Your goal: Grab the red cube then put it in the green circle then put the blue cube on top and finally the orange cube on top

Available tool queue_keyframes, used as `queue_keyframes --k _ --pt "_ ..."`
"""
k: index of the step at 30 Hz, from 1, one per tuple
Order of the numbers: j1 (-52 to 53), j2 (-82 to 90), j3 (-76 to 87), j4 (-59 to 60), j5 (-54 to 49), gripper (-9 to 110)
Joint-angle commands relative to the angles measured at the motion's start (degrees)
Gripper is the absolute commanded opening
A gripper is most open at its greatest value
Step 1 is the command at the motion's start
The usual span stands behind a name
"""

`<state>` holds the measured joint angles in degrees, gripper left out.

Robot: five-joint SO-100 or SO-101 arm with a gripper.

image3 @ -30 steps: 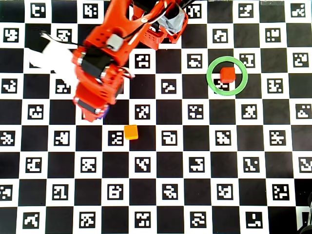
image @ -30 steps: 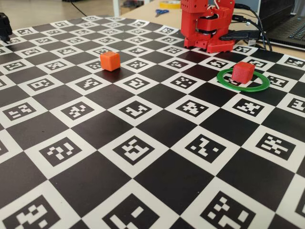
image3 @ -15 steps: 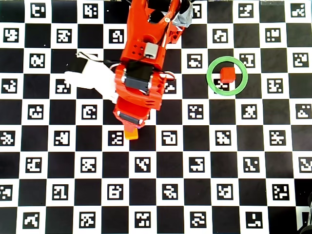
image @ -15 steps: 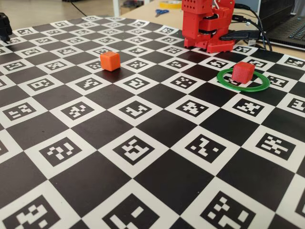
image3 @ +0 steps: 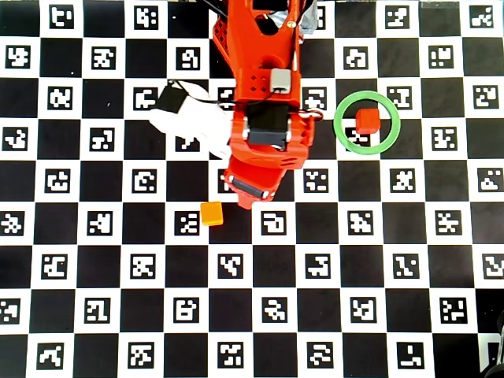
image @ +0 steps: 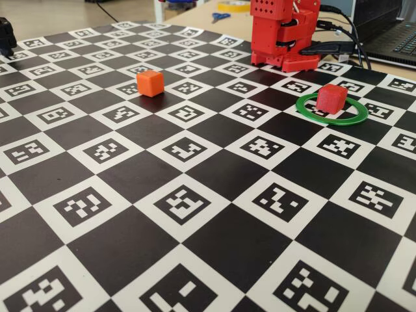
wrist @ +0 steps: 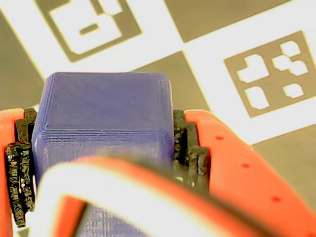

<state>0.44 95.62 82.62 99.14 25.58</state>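
Observation:
In the wrist view my gripper [wrist: 102, 148] is shut on the blue cube [wrist: 106, 106], its black pads pressed on the cube's left and right sides above the checkered board. The red cube [image: 331, 99] sits inside the green circle [image: 305, 112] at the right of the fixed view, and shows in the overhead view [image3: 366, 120] within the ring [image3: 340, 130]. The orange cube [image: 150, 83] stands alone on the board, in the overhead view [image3: 211, 213] just below-left of the arm [image3: 264, 134]. The arm hides the gripper and blue cube from above.
The board is a black-and-white checker of marker squares [image: 195, 195]. The red arm base [image: 283, 32] stands at the far edge with cables, a laptop and scissors behind it. A white part with a black module [image3: 185, 114] lies left of the arm.

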Motion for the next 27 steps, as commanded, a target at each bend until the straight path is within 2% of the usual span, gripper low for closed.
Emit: queue_keyframes --k 1,12,27 --pt "-4.1 6.6 0.9 -0.1 2.9 3" --pt "-19.2 11.3 7.6 -1.8 7.9 3" --pt "-38.2 18.3 23.0 -11.2 16.3 2"
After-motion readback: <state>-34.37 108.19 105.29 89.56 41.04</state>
